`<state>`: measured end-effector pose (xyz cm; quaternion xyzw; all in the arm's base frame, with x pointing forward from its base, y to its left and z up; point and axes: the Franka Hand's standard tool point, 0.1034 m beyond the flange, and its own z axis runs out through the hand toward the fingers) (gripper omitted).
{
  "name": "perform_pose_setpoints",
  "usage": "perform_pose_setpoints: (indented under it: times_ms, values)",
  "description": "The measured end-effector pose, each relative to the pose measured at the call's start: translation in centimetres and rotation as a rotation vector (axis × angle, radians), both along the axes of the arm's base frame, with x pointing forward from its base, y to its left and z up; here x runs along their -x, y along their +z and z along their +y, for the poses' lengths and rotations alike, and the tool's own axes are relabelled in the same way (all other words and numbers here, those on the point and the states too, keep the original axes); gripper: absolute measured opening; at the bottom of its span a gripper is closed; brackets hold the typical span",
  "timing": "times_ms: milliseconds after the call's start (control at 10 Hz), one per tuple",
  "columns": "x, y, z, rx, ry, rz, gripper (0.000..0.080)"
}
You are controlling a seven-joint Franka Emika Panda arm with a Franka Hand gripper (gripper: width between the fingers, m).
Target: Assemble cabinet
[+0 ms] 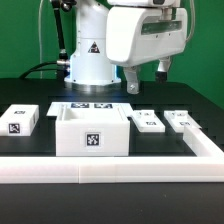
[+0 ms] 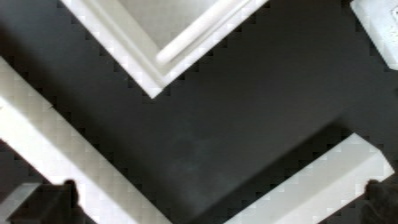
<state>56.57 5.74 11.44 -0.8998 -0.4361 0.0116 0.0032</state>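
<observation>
The cabinet (image 1: 92, 131) is a white open-topped box with a square tag on its front, standing mid-table. Two small white tagged panels (image 1: 148, 120) (image 1: 183, 121) lie to its right in the exterior view. A small flat tagged block (image 1: 20, 121) lies to its left. My gripper (image 1: 146, 76) hangs high above the table, to the right of the cabinet and in front of the panels, touching nothing. In the wrist view my gripper (image 2: 214, 208) is open and empty, with one dark fingertip (image 2: 39, 205) at each edge and white strips and dark table between them. A white angled corner (image 2: 164, 50) shows there; I cannot tell which part it is.
A long white rail (image 1: 110, 166) runs along the table's front and turns back along the exterior view's right (image 1: 204, 143). The marker board (image 1: 88, 104) lies flat behind the cabinet. The arm's white base (image 1: 90, 55) stands at the back. White diagonal strips (image 2: 54, 150) (image 2: 347, 180) cross the wrist view.
</observation>
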Motion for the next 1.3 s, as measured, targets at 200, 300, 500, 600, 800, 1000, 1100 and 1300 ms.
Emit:
perform_pose_setpoints:
  times_ms: [200,300,500,600,800,1000,1100,1300]
  values:
    - [0.0,0.0,0.0,0.0,0.0,0.0,0.0798]
    - [0.0,0.0,0.0,0.0,0.0,0.0,0.0798]
    - [0.0,0.0,0.0,0.0,0.0,0.0,0.0798]
    - [0.0,0.0,0.0,0.0,0.0,0.0,0.0798]
    - [0.0,0.0,0.0,0.0,0.0,0.0,0.0798]
    - [0.4,-0.4,0.0,-0.005,0.049,-0.027,0.0798]
    - [1.5,-1.0,-0.5,-0.006,0.134,-0.039,0.0798]
    - [2.9,-1.5,-2.2,-0.003,0.234,-0.017,0.0798]
